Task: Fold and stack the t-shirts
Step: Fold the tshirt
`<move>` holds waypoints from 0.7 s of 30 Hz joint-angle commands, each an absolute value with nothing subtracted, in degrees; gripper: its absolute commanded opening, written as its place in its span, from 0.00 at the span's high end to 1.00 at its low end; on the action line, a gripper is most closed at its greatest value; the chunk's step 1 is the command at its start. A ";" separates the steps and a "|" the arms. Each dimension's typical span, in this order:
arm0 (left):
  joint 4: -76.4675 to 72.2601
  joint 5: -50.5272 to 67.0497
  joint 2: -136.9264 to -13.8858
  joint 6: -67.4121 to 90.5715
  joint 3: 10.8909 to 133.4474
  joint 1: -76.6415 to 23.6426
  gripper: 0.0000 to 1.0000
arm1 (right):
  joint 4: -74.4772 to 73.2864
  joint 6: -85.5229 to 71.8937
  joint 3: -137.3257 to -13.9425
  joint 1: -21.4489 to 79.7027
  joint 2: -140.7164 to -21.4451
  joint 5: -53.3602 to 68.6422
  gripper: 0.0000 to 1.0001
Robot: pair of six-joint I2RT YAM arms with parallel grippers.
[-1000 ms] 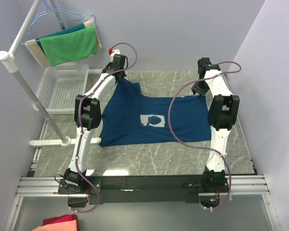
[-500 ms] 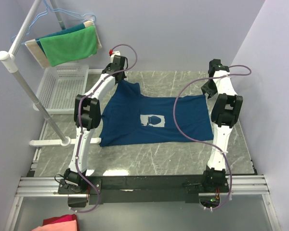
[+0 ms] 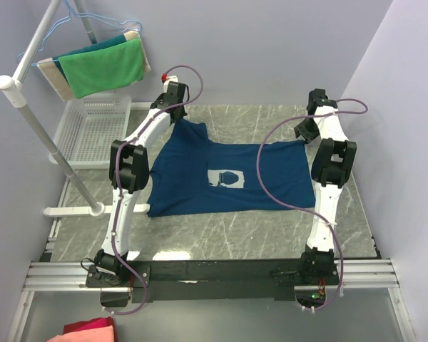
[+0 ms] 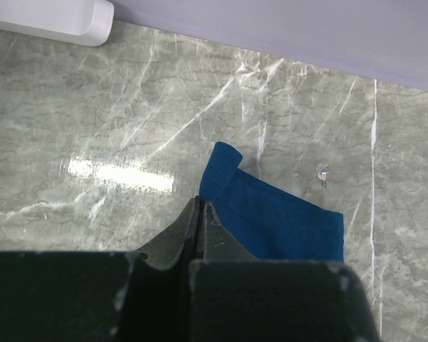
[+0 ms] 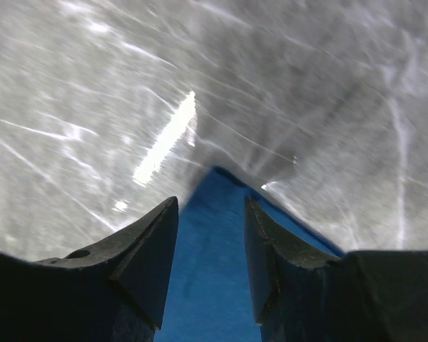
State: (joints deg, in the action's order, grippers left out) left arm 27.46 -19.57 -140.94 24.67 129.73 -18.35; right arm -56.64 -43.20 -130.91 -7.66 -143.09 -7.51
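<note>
Navy t-shirt (image 3: 200, 171) lies spread print-up on the marble tabletop (image 3: 235, 228). The left gripper (image 4: 200, 206) is pinched tight on its far left corner. The right gripper (image 5: 210, 214) stands half parted over the far right corner.

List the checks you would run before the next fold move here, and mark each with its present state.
1. Left gripper shut on a corner of the t-shirt: ok.
2. Right gripper closed on its corner: not ok. The jaws stand apart, with blue cloth showing between them.
3. T-shirt spread out on the table with the print facing up: ok.
4. Right arm's cable clear of the cloth: cannot tell. It crosses the shirt in the top view, but contact is not visible.
5. Both grippers at far corners of the shirt: ok.
</note>
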 commanded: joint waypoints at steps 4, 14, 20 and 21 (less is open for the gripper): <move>27.51 -19.51 -136.23 23.99 130.34 -18.11 0.99 | -54.67 -44.91 -135.26 -8.53 -145.55 -5.19 0.50; 27.69 -19.34 -135.70 24.26 130.60 -18.02 0.99 | -57.21 -45.09 -135.53 -8.61 -146.25 -4.83 0.64; 27.69 -19.25 -135.35 24.52 130.34 -18.02 0.99 | -59.85 -44.39 -134.04 -8.61 -145.99 -5.80 0.64; 27.69 -19.25 -135.26 24.61 130.17 -18.02 0.99 | -60.38 -44.47 -133.25 -8.70 -145.81 -5.89 0.61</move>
